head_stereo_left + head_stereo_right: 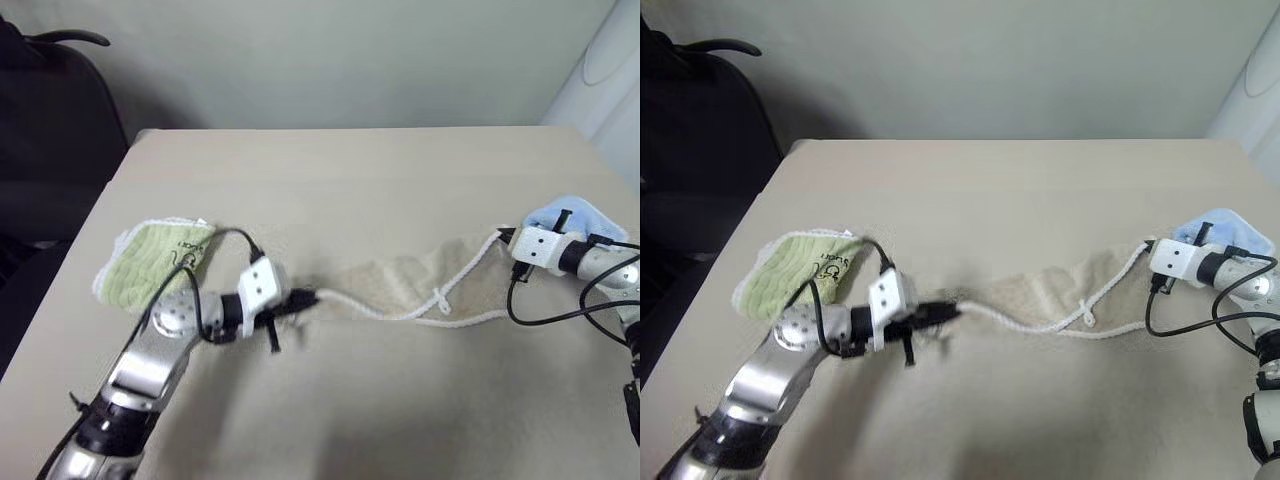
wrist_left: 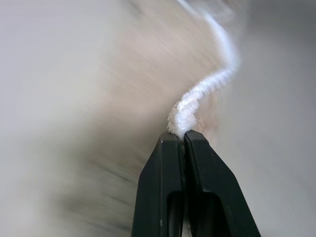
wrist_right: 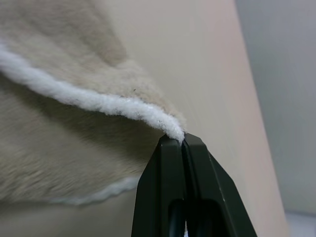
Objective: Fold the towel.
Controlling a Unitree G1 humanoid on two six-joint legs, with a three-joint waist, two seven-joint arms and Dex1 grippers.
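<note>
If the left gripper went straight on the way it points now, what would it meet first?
Probably the beige towel itself: the left gripper, shut on its white trim, points along the cloth toward the right gripper. Depth is unclear.

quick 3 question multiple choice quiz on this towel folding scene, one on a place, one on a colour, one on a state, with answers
1. Where does the green towel lie?
A. on the robot's left of the beige towel
B. on top of it
C. on the floor

2. What colour is the beige towel's corded trim?
A. black
B. white
C. red

3. How are the left gripper and right gripper?
A. both wide open
B. one open
C. both shut on the towel's trim

Answers: 1 A, it lies on the table beside the left arm. 2 B, the cord shows white. 3 C, each wrist view shows closed fingers pinching white cord.
</note>
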